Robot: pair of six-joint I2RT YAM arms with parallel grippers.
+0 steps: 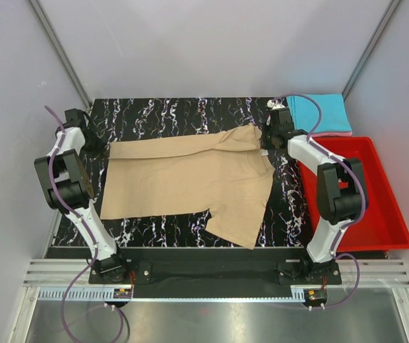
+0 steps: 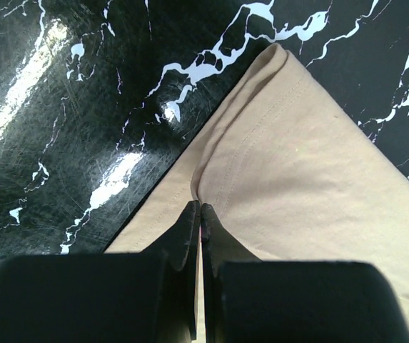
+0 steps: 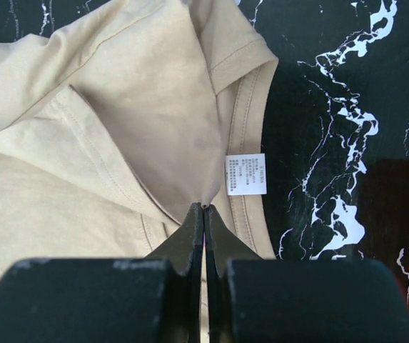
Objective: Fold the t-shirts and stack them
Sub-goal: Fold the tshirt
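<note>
A tan t-shirt [image 1: 190, 182] lies spread across the black marble table [image 1: 161, 114], partly folded, with a sleeve hanging toward the near edge. My left gripper [image 1: 103, 146] is at its far left corner. In the left wrist view that gripper [image 2: 200, 207] is shut, pinching a raised fold of the hem [image 2: 261, 121]. My right gripper [image 1: 265, 139] is at the far right corner. In the right wrist view it [image 3: 204, 207] is shut on cloth just below the white neck label [image 3: 245, 174]. A folded cyan t-shirt [image 1: 318, 111] rests on a pink one [image 1: 336, 133] at the back right.
A red plastic bin [image 1: 375, 214] stands on the right beside the table, close to the right arm's elbow. Grey walls enclose the table on the left, back and right. The folded stack sits to the right of the right gripper, slightly further back.
</note>
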